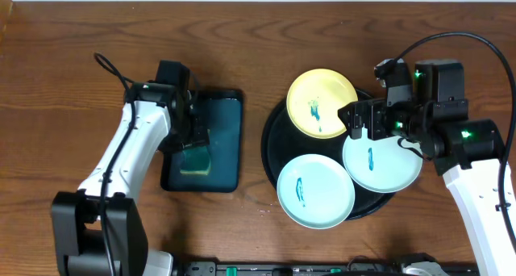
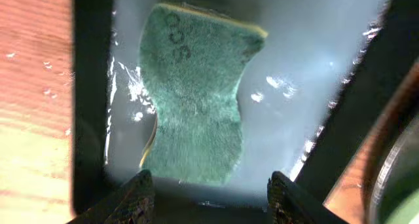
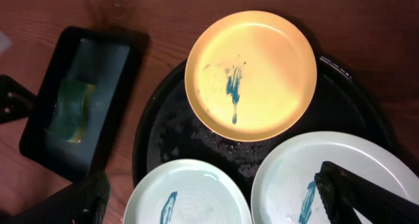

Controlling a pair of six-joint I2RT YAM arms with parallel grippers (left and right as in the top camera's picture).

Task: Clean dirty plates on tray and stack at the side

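Observation:
The black tray [image 1: 270,147] holds three plates: a pale yellow plate [image 1: 322,103] at the back, a mint plate [image 1: 315,191] at the front and a second mint plate [image 1: 381,159] at the right. Each has a blue-green smear at its centre. My right gripper [image 1: 359,123] hovers open above them, empty. In the right wrist view [image 3: 211,178] it spans both mint plates [image 3: 190,194] [image 3: 294,178], with the yellow plate [image 3: 252,73] ahead of it. My left gripper [image 2: 213,198] is open just above a green sponge [image 2: 196,93].
The sponge [image 1: 195,159] lies in wet, soapy water in a rectangular dark teal tray [image 1: 222,123] left of the black tray. That tray also shows in the right wrist view [image 3: 105,60]. The table is brown wood [image 1: 64,82].

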